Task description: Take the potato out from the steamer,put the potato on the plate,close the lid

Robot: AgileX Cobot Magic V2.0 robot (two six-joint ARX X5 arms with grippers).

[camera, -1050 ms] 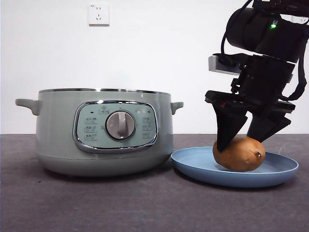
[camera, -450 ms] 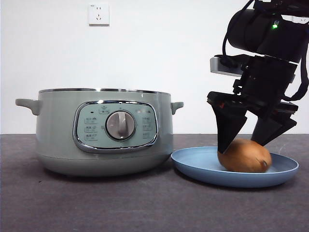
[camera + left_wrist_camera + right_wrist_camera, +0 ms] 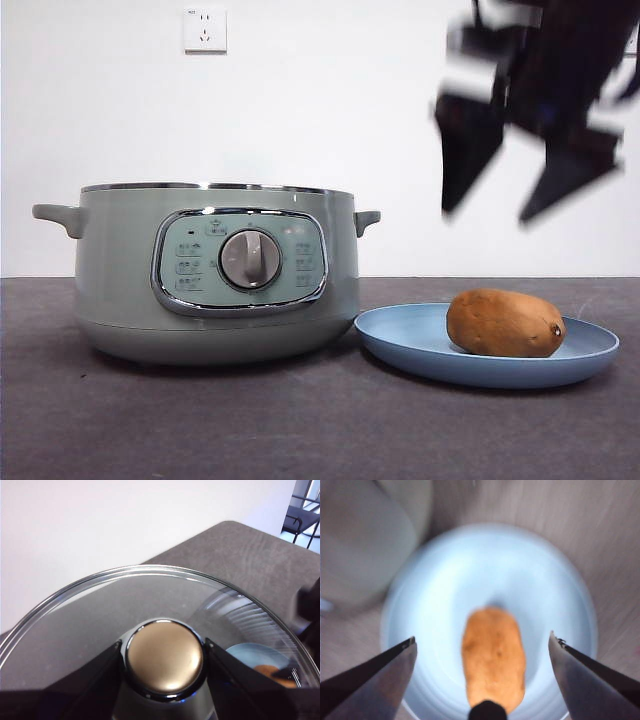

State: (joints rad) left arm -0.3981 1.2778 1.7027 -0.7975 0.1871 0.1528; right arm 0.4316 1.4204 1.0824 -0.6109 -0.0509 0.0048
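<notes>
Since a second ago we note that the right gripper (image 3: 505, 210) has let go of the potato (image 3: 505, 323) and risen well above it; it now shows blurred at 1 o'clock in the front view, jaws spread wide and empty. The potato has settled flat on its side on the plate (image 3: 400, 345), long axis level, its small dark spot at the 3 o'clock end. In the right wrist view we see the potato (image 3: 493, 660) between the parted jaws, lying on the plate (image 3: 445, 605). The steamer (image 3: 120, 270) stands uncovered at 9 o'clock of the plate, just beside it; whether the two touch we cannot tell. The left gripper (image 3: 164, 652) clamps the knob of the lid (image 3: 100, 610), jaws pressed against both sides of it, with the plate (image 3: 250, 657) visible through the glass.
</notes>
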